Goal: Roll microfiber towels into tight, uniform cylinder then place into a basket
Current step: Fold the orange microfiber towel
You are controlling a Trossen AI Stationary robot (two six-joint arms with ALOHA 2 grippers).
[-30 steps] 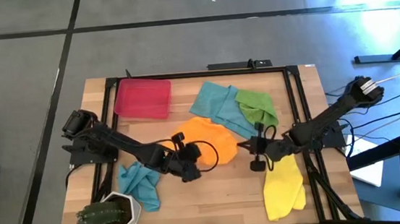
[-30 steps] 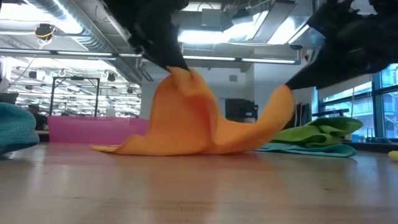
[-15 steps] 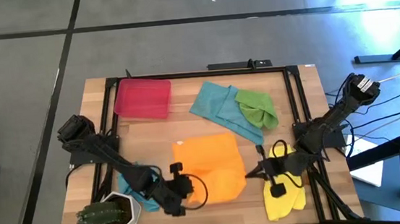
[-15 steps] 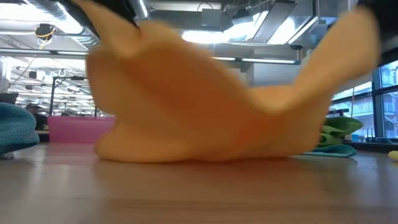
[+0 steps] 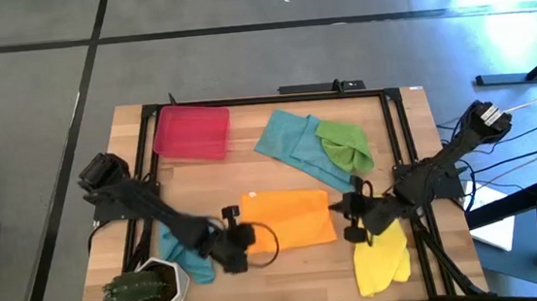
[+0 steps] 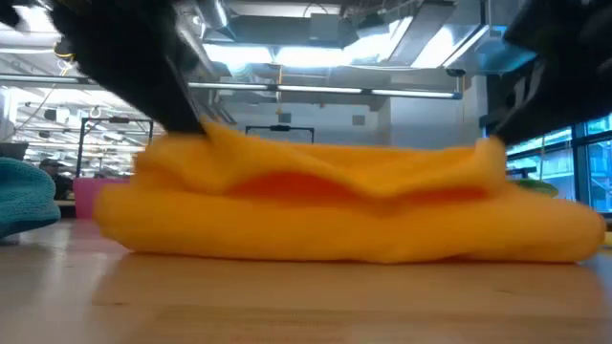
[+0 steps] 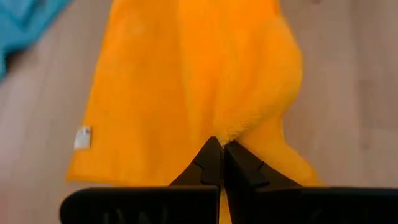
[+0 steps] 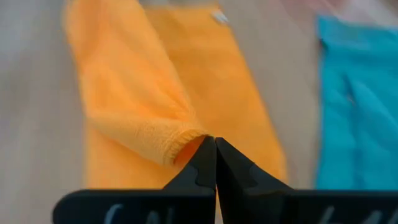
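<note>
Wooden slats make up the surface, framed by dark rails. At its near left corner stands a white hexagonal pot with a green plant. Just beside the pot lies a crumpled teal-blue towel, partly under the left arm. At the far left sits the red basket, holding nothing that can be seen from above.

Next comes the left claw, low over the surface at the left end of the orange towel. Its fingers are pressed together on a pinch of that towel's edge, as the left wrist view shows, where the orange cloth bunches up right at the closed tips.

The orange towel lies in the middle of the surface, folded over itself into a long band running left to right. In the low view it reads as a flat, doubled layer resting on the wood.

Behind it, toward the far edge, a second teal-blue towel is spread out, with the green towel overlapping its right side.

The right claw grips the right end of the orange band, fingers clamped shut on a folded edge. Beneath the right arm, the yellow towel lies crumpled near the front right.
</note>
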